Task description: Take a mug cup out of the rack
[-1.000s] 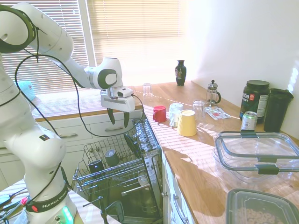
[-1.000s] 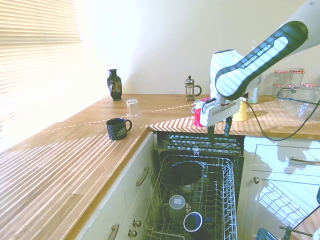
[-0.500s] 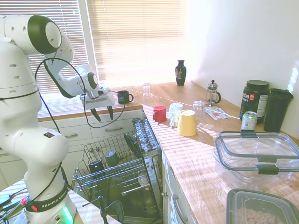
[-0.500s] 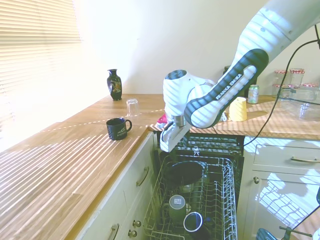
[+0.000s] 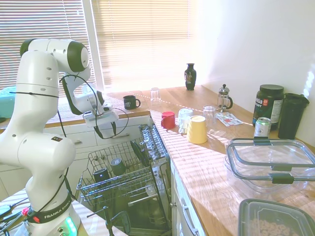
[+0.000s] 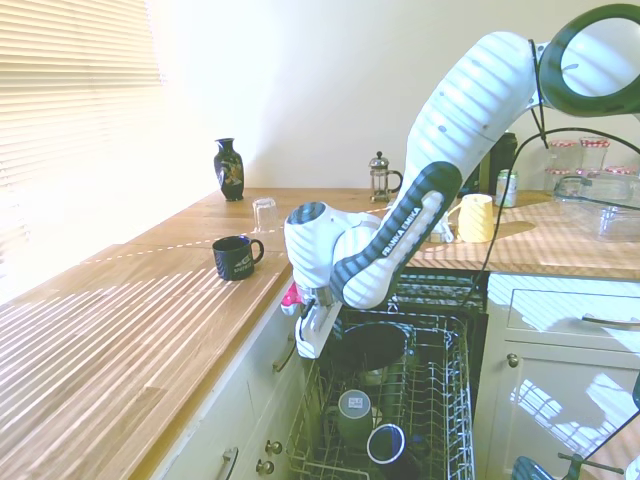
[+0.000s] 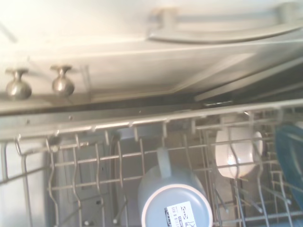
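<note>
Over the rack (image 5: 120, 169), the gripper (image 5: 105, 131), fingers apart, has dropped lower.

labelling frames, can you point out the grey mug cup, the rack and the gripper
mug cup (image 6: 352, 405): second exterior view, on its upturned base.
rack (image 6: 447, 325): second exterior view, on its far wire rim.
gripper (image 5: 106, 131): first exterior view, between the dark fingertips.

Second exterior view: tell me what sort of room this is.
A home kitchen, most likely. A wooden countertop runs over white drawers, an open dishwasher has its wire rack pulled out with mugs in it, and a French press stands by the wall.
</note>
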{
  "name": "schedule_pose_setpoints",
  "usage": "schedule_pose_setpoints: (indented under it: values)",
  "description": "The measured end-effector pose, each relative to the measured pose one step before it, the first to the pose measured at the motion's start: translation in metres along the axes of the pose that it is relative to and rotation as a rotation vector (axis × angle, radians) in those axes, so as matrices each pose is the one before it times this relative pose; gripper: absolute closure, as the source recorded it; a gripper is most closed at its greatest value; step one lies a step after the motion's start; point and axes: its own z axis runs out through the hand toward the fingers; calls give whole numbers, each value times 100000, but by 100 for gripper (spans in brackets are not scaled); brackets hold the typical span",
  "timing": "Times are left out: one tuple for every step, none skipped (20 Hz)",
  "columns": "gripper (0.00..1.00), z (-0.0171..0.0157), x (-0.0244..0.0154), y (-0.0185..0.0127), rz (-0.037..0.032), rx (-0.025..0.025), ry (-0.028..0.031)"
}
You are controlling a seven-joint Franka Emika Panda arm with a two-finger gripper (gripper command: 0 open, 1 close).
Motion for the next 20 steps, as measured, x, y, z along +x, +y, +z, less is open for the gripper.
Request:
schedule_pose_setpoints:
  values:
    - [0, 657, -60, 30, -1824, -388, 303]
    - [0, 781, -141, 31, -1128, -617, -200]
    - [0, 839, -209, -53, -907, -404, -309]
    - [0, 936, -352, -170, -1071, -509, -572]
    - [0, 997, -425, -316, -1231, -253, -563]
    - [0, 1026, -464, -412, -1908, -369, -193]
    - [0, 1021, -542, -478, -1666, -244, -430]
    - [0, 935, -408, -490, -1531, -79, -233]
    - [0, 867, -389, -471, -1333, 26, -270]
    - [0, 789, -293, -438, -1017, 8, -203]
    - [0, 678, -242, -327, -918, -18, -123]
    - [0, 704, -148, -299, -1028, 34, 117]
    - [0, 762, -166, -263, -926, -16, 35]
    - [0, 664, 12, -196, -833, -170, 131]
    - [0, 665, 47, -187, -1086, 217, 321]
    - [0, 646, 144, -89, -692, -42, 416]
    - [0, 454, 168, -10, -466, -267, 480]
    - [0, 420, 139, 14, -422, -561, 465]
    - [0, 337, 121, -45, -651, -315, 545]
    - [0, 313, 33, -115, -631, -284, 276]
